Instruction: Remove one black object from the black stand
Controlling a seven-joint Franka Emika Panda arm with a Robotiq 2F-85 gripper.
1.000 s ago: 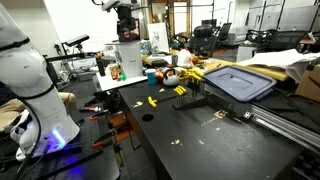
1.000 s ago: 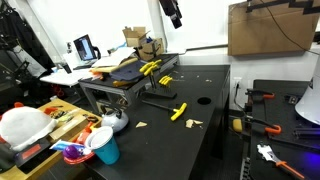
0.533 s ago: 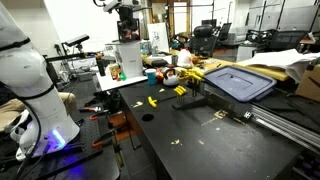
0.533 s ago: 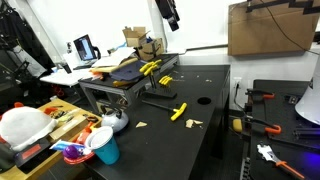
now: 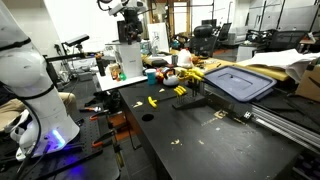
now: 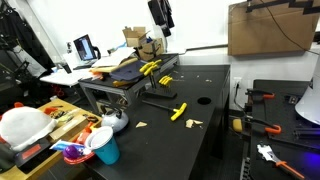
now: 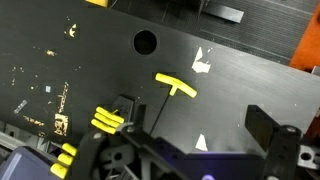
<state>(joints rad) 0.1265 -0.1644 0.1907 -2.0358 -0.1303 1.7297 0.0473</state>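
The black stand (image 7: 121, 108) sits on the black table and holds several T-shaped tools with yellow handles (image 7: 107, 123) and black shafts. It shows in both exterior views (image 5: 186, 93) (image 6: 160, 84). One more yellow-handled tool (image 7: 176, 87) (image 5: 152, 101) (image 6: 178, 110) lies loose on the table beside the stand. My gripper (image 7: 195, 138) hangs high above the table with its jaws wide open and nothing between them. In both exterior views the gripper (image 5: 127, 9) (image 6: 160, 12) is at the top edge, well clear of the stand.
The tabletop has a round hole (image 7: 146, 42) and scattered white scraps (image 7: 202, 60). A dark blue bin lid (image 5: 238, 82) lies on yellow cloth beside the stand. A blue cup (image 6: 104, 148) and a kettle (image 6: 113, 121) stand on the end of the table, next to a cluttered bench.
The gripper has drifted sideways high above the table, towards the side where the stand is. Its jaws stayed open, and nothing on the table moved.
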